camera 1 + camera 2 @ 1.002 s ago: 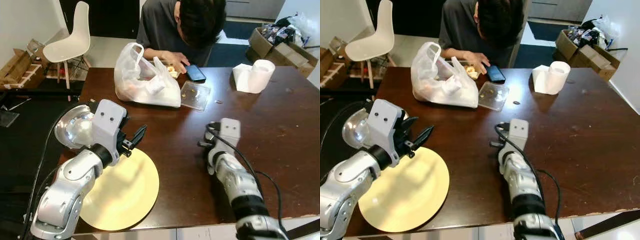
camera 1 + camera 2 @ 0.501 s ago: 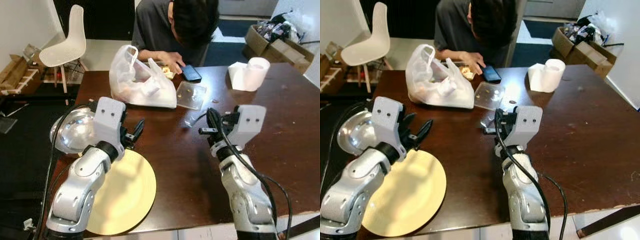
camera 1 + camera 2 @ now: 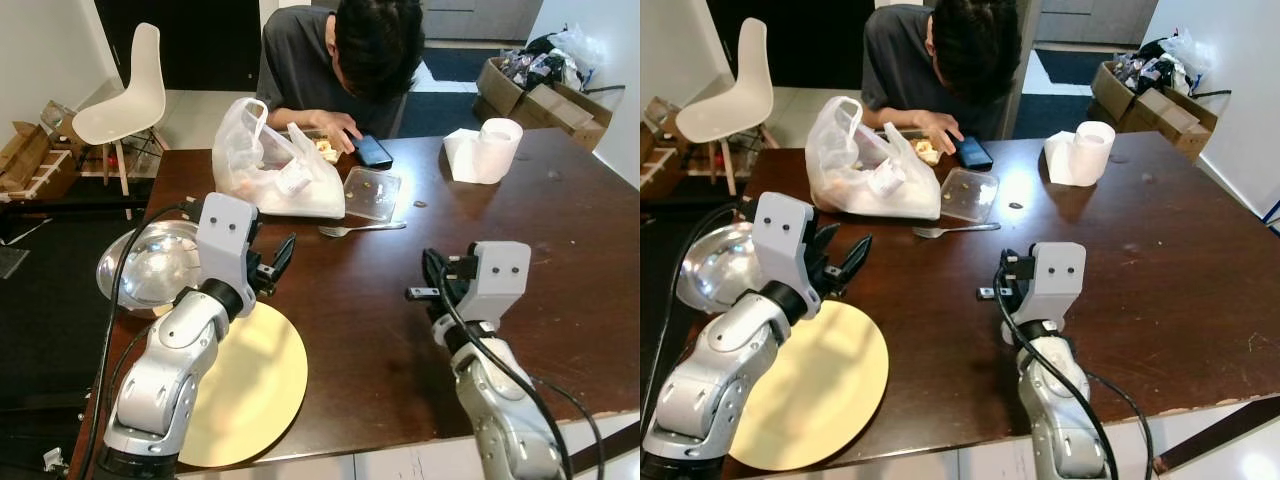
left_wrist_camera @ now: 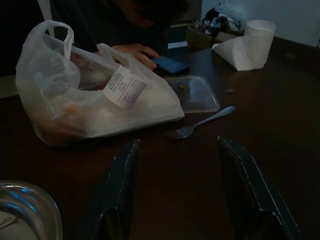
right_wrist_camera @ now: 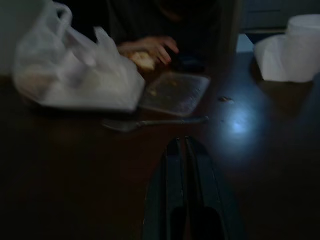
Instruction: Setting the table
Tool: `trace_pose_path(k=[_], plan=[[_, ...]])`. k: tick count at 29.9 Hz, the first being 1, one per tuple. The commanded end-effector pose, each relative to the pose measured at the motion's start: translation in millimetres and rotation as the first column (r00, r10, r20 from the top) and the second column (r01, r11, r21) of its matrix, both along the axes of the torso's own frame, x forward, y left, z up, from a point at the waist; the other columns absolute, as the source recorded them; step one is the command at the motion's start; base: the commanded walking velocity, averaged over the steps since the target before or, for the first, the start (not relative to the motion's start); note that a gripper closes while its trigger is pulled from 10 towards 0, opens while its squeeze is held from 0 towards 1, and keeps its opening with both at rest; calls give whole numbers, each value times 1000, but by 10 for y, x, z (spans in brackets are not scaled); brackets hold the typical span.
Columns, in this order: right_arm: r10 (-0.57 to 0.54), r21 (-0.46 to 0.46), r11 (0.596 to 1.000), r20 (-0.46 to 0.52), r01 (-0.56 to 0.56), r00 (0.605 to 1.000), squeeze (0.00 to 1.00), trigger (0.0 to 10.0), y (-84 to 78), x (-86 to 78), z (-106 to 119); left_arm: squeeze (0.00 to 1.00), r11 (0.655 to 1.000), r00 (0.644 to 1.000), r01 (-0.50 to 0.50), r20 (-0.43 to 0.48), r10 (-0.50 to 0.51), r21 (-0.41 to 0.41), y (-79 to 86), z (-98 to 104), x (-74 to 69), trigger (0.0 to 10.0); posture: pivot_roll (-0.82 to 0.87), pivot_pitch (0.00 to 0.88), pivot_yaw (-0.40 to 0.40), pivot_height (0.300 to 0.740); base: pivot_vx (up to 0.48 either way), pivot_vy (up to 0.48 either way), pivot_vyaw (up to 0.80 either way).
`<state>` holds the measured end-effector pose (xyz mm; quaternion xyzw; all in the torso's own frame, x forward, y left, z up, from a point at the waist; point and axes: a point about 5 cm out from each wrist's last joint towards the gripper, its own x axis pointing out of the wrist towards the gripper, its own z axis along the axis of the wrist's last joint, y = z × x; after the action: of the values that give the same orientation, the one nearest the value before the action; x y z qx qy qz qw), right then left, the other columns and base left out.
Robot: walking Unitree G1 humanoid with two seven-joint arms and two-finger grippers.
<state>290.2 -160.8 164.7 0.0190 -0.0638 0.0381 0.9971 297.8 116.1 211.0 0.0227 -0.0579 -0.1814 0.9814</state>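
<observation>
Fork (image 3: 362, 229) lies ahead of both grippers' fingers, untouched; bag (image 3: 275, 175) behind.

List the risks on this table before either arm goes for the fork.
The fork lies close beside the plastic bag and the clear lid, so a reaching gripper could well snag or push them. A person's hand rests just beyond, within the likely path. The yellow plate seems to overhang the table's near edge; the left gripper above it could knock it off.
</observation>
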Motion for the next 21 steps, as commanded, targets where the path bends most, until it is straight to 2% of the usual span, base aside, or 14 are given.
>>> trace_pose_path(k=[1, 4, 5, 8, 10, 11, 12, 13, 14, 15, 16, 17, 19, 21], plan=[[25, -31, 999, -43, -26, 999, 0, 10000, 16, -1, -83, 0, 1000, 1000, -15, -4, 15, 11, 28, -28, 2, 10000, -60, 0, 70, 740, 0, 0, 0], [77, -55, 995, -52, -79, 996, 0, 10000, 86, 10, -93, 0, 999, 1000, -27, 1, 26, 19, 55, -22, 13, 10000, -53, 0, 66, 740, 0, 0, 0], [163, -73, 983, -77, -168, 984, 0, 10000, 207, 0, -124, 0, 998, 999, -48, 8, 47, 52, 108, -28, 26, 10000, -52, 0, 67, 740, 0, 0, 0], [206, -76, 974, -93, -213, 974, 0, 10000, 263, -13, -144, 0, 996, 998, -56, 7, 55, 64, 132, -36, 31, 10000, -51, 0, 68, 740, 0, 0, 0], [342, -109, 927, -146, -359, 928, 0, 10000, 425, -93, -226, 0, 992, 997, -76, -7, 77, 103, 209, -84, 43, 10000, -50, 0, 68, 740, 0, 0, 0], [342, -109, 927, -146, -359, 928, 0, 10000, 425, -93, -226, 0, 992, 997, -76, -7, 77, 103, 209, -84, 43, 10000, -50, 0, 68, 740, 0, 0, 0], [403, -123, 897, -171, -425, 899, 0, 10000, 507, -144, -269, 0, 988, 996, -88, -20, 91, 126, 268, -116, 47, 10000, -51, 0, 75, 740, 0, 0, 0], [453, -132, 868, -190, -479, 871, 0, 10000, 582, -193, -306, 0, 976, 992, -109, -39, 119, 188, 363, -185, 62, 10000, -51, 0, 75, 740, 0, 0, 0], [453, -132, 868, -190, -479, 871, 0, 10000, 582, -193, -306, 0, 976, 992, -109, -39, 119, 188, 363, -185, 62, 10000, -51, 0, 75, 740, 0, 0, 0], [484, -122, 850, -200, -512, 852, 0, 10000, 637, -225, -330, 0, 962, 986, -130, -70, 151, 240, 469, -256, 81, 10000, -42, 0, 77, 740, 0, 0, 0], [484, -122, 850, -200, -512, 852, 0, 10000, 637, -225, -330, 0, 962, 986, -130, -70, 151, 240, 469, -256, 81, 10000, -42, 0, 77, 740, 0, 0, 0], [492, -105, 849, -201, -518, 847, 0, 10000, 672, -221, -350, 0, 948, 978, -154, -92, 186, 278, 584, -311, 103, 10000, -39, 0, 78, 740, 0, 0, 0], [479, -67, 865, -188, -498, 858, 0, 10000, 708, -127, -350, 0, 927, 963, -199, -112, 245, 316, 753, -356, 131, 10000, -32, 0, 80, 740, 0, 0, 0], [486, -8, 869, -166, -494, 858, 0, 10000, 738, -1, -282, 0, 918, 956, -227, -103, 273, 327, 839, -333, 134, 10000, -9, 0, 78, 740, 0, 0, 0]])
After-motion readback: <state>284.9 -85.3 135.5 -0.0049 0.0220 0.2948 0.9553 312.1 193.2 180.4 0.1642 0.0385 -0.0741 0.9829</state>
